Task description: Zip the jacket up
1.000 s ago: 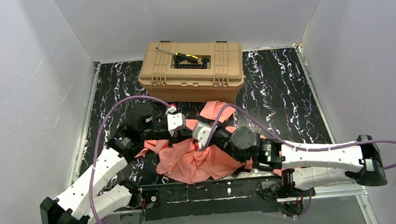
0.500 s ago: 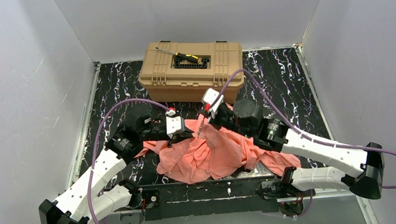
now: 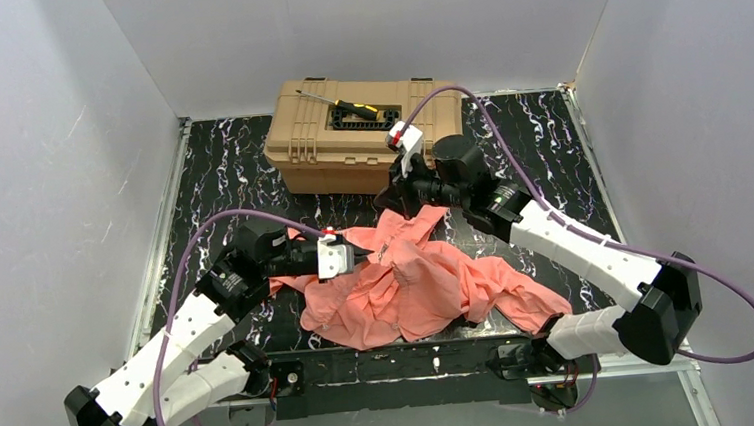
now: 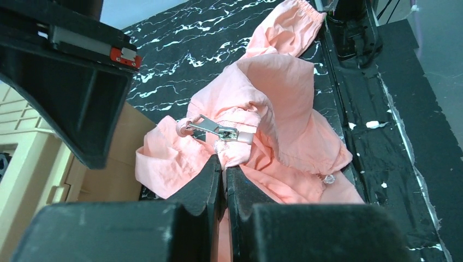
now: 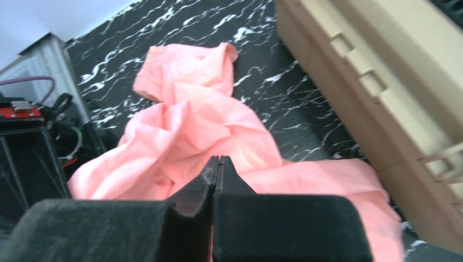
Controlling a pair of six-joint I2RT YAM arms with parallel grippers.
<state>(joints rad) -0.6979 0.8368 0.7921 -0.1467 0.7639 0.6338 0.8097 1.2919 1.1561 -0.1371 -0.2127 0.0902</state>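
The salmon-pink jacket (image 3: 409, 291) lies crumpled on the black marbled table near the front edge. It also shows in the left wrist view (image 4: 284, 109) and the right wrist view (image 5: 191, 125). My left gripper (image 3: 364, 259) is shut on a pinch of jacket fabric (image 4: 235, 155), just below the metal zipper slider (image 4: 221, 131). My right gripper (image 3: 392, 204) hangs above the jacket's far edge, in front of the toolbox. Its jaws are pressed together (image 5: 217, 159) and no fabric shows coming out of their tips.
A tan toolbox (image 3: 368, 138) stands at the back of the table with a screwdriver (image 3: 345, 103) on its lid. Its front wall is close to my right gripper (image 5: 382, 65). White walls enclose three sides. A jacket sleeve (image 3: 525, 308) trails toward the front right.
My right arm has swung from over the jacket's middle back toward the toolbox. The jacket lies much as before. My left gripper has shifted slightly nearer, still pinching fabric.
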